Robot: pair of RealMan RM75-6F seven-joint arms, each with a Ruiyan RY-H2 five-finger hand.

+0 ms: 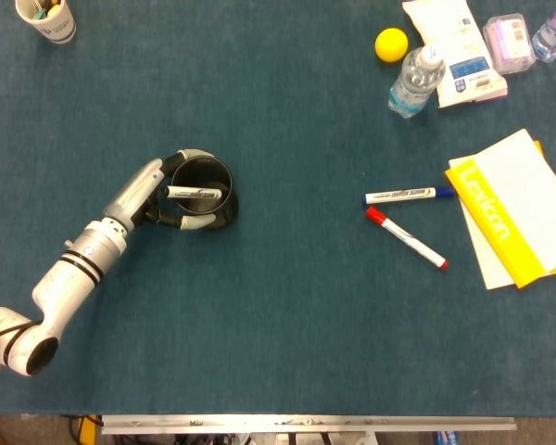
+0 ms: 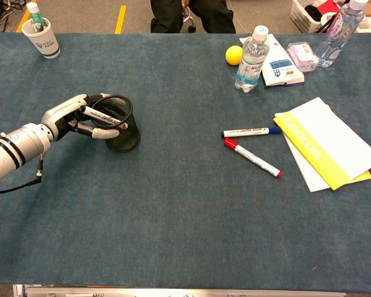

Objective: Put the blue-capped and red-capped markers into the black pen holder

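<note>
On the blue surface (image 1: 278,315), left: left hand (image 1: 157,190) holding the black pen holder, with a black-capped marker (image 1: 193,193) in it. The chest view shows the holder's mesh wall. Right: blue-capped marker (image 1: 410,195) just above red-capped marker (image 1: 406,237), beside yellow papers (image 1: 510,218).

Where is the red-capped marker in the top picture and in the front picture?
Head view: the red-capped marker lies right of centre, slanting down to the right.
Chest view: the red-capped marker lies right of centre, slanting the same way.
Shared landmark: the blue-capped marker lies just above it in both.
</note>
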